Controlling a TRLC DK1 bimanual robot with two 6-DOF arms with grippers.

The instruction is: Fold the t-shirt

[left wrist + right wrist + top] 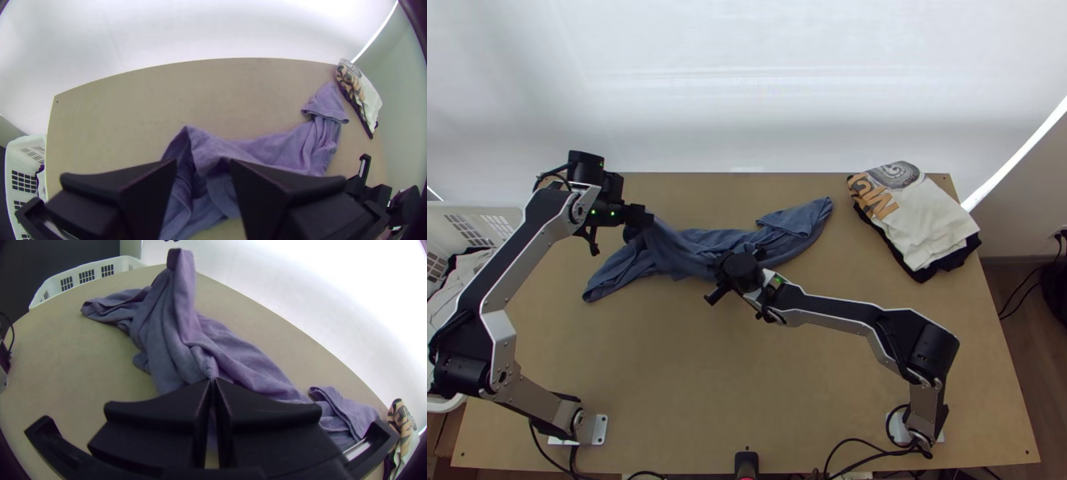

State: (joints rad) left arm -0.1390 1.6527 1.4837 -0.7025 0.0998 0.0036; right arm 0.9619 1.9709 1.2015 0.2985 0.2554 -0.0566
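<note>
Top view: one bunched t-shirt (675,250), one clothes pile (927,224), one basket (477,210).

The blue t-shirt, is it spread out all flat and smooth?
No, the t-shirt lies bunched in folds, with one part rising in a peak above the table.

t-shirt (667,250): collar's impossible to pick out in all that bunching, and the right gripper (721,282) covers a bit from above
left gripper (638,217): fingers visible in its own wrist view, chopped by the bottom edge
basket (487,210): cropped at the top view's left, contents partly behind the left arm (515,260)
folded pile (927,220): layers hide each other, no clue how many pieces
black gadget (746,462): cut off by the top view's bottom edge, can't tell what it is
</note>
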